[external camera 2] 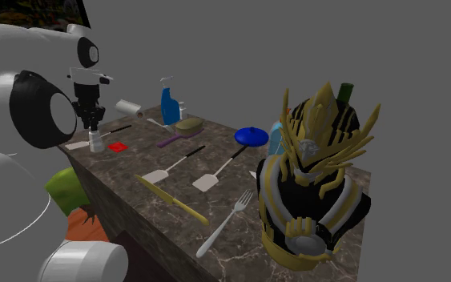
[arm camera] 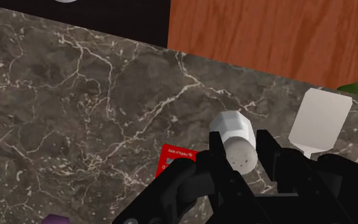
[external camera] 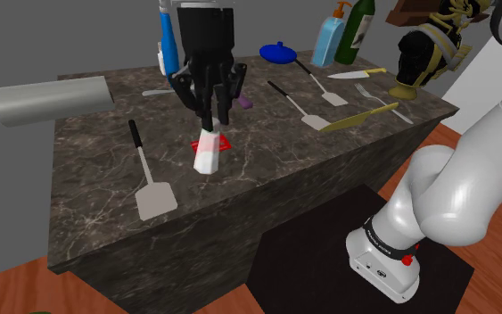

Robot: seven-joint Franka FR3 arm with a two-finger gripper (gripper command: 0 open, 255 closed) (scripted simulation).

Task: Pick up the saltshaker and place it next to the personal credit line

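We see gripper [external camera: 214, 121] clamped on saltshaker [external camera: 207, 153] top; shaker directly below fingers, long axis near upright, low over marble counter [external camera: 88, 152]; red card [external camera: 224, 143] just beside its base, far side; we judge only set-down and release remain.

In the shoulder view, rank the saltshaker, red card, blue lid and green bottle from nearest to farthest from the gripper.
1. Saltshaker, clasped between the jaws of the gripper.
2. Red card, on the counter right by it.
3. Blue lid, toward the counter's back edge.
4. Green bottle, at the back, toward the shoulder view's right.
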